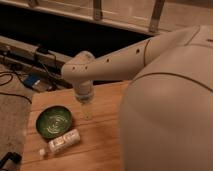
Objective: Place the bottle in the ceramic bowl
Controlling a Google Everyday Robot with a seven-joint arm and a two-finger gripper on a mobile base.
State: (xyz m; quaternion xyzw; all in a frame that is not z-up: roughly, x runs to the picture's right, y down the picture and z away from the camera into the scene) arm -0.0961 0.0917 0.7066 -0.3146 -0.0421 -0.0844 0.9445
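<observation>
The small white bottle (63, 141) lies on its side on the wooden table (105, 100), near the front left edge, its cap pointing left. The dark-green ceramic bowl (54, 122) with pale swirls sits just behind it, touching or nearly touching. My gripper (87, 112) hangs from the white arm's wrist, pointing down, just right of the bowl and above and behind the bottle. It holds nothing that I can see.
The white arm (120, 62) reaches in from the right, and the robot's large white body (170, 120) fills the right side. Cables and a blue object (30, 80) lie on the floor left of the table. A dark ledge runs behind.
</observation>
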